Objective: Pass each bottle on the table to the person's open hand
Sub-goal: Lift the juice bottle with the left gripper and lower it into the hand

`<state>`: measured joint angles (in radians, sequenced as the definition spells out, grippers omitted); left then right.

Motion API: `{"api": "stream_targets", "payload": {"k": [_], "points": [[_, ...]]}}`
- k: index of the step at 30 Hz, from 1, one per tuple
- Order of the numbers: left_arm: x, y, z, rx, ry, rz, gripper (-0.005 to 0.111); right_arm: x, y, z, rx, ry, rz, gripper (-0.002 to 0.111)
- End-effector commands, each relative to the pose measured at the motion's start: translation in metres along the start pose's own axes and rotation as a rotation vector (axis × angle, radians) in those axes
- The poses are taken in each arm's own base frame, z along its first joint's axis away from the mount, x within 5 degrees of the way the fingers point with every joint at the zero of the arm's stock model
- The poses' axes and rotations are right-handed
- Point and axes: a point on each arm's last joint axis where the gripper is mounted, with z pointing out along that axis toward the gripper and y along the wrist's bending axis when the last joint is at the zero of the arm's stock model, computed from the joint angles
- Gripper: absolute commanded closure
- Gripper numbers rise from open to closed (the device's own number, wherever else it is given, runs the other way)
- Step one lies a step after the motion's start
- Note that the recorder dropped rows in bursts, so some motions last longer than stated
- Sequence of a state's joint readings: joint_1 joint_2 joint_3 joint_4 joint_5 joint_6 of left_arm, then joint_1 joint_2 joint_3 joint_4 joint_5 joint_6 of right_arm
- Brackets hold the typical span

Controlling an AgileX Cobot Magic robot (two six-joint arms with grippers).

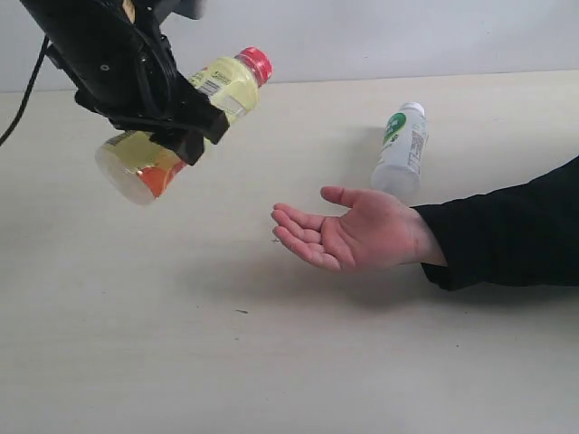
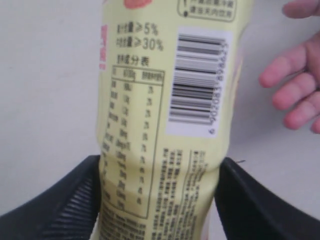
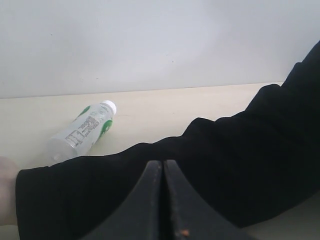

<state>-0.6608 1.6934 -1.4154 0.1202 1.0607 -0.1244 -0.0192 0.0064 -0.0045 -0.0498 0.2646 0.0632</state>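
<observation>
My left gripper is shut on the yellow-labelled bottle with a red cap, held tilted in the air at the upper left, well left of the person's open hand. The wrist view shows that bottle squeezed between both black fingers, with the person's fingertips beyond it. The hand is held palm up above the table. A white-green bottle with a white cap lies on its side behind the hand, and shows as the white-green bottle past the black sleeve. My right gripper is shut, empty. The other two bottles are out of view.
The person's arm in a black sleeve stretches in from the right edge over the table. A pale wall stands behind the table's far edge. A black cable hangs at the far left.
</observation>
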Motion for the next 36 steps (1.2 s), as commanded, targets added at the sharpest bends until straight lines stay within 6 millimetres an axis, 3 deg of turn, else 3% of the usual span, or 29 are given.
{"api": "stream_targets", "payload": {"k": [1,6,17,25,36], "points": [[0.002,-0.029,-0.011,0.019,-0.024,-0.161,0.107,0.001,0.000,0.000,0.005,-0.008,0.001,0.108],[0.006,-0.056,-0.016,0.003,-0.051,-0.285,0.107,0.001,0.000,0.000,0.005,-0.008,0.001,0.108],[0.007,-0.082,-0.013,0.091,-0.046,-0.462,0.107,0.001,0.000,0.000,0.005,-0.010,0.001,0.108],[-0.007,-0.101,0.013,0.225,-0.059,-0.576,0.107,0.001,0.000,0.000,0.005,-0.010,0.001,0.108],[-0.034,-0.124,0.053,0.265,-0.018,-0.577,0.107,0.001,0.000,0.000,0.005,-0.010,0.001,0.108]]}}
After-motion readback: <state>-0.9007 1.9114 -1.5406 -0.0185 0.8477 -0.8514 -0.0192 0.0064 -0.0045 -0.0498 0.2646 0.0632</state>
